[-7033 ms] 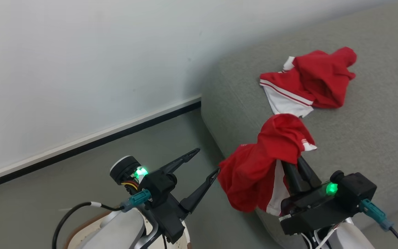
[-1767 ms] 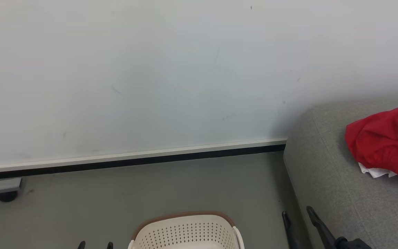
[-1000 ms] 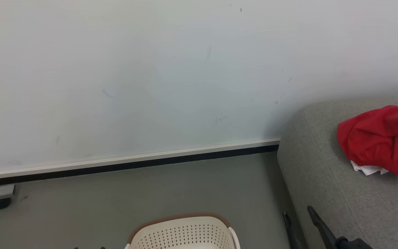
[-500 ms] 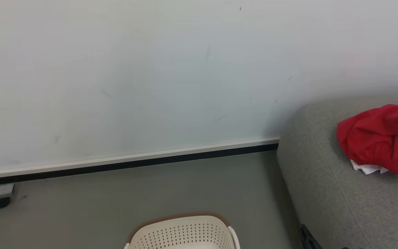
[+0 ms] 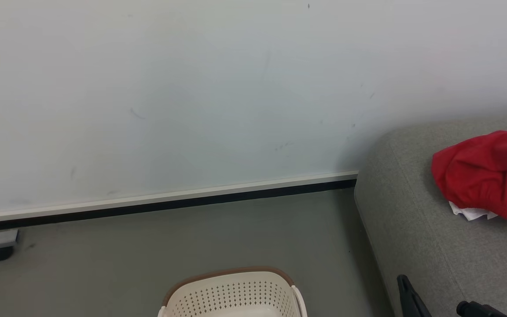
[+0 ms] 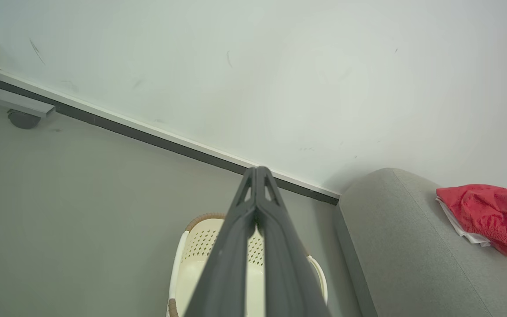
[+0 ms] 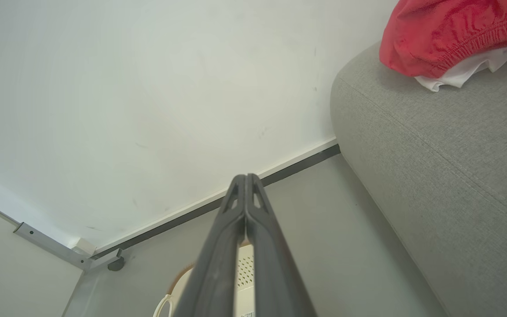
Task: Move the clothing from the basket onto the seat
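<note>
— Where does the clothing (image 5: 478, 176) stand?

— A red bundle with white showing under it lies on the grey sofa (image 5: 425, 259), near its rounded end by the wall (image 5: 192, 88). The right wrist view shows the same bundle on the cushion, with an elastic-gathered red edge over a white fold. Nothing hangs from either arm.

— And the grippers?

— Both are pressed fully together and hold nothing. The left gripper (image 6: 257, 171) points along the laundry basket (image 6: 198, 244), and its two fingers meet at the tip. The right gripper (image 7: 245, 177) is closed the same way, beside the sofa's front edge.

— Is the basket empty, then?

— I cannot tell. It stands on the floor (image 5: 148, 246), just beside the sofa's end. What shows of its inside is bare cream plastic, but the left fingers cover the middle and the head view cuts off all but the far rim.

— So which step is this?

— My reading is that it falls between drops — at least one load has been delivered and the arms are back at the basket. The next move calls for a look down into it. If a garment remains, the jaws must open wide before one arm goes down inside the rim, pinches the cloth and lifts it clear of the brown edge.
</note>
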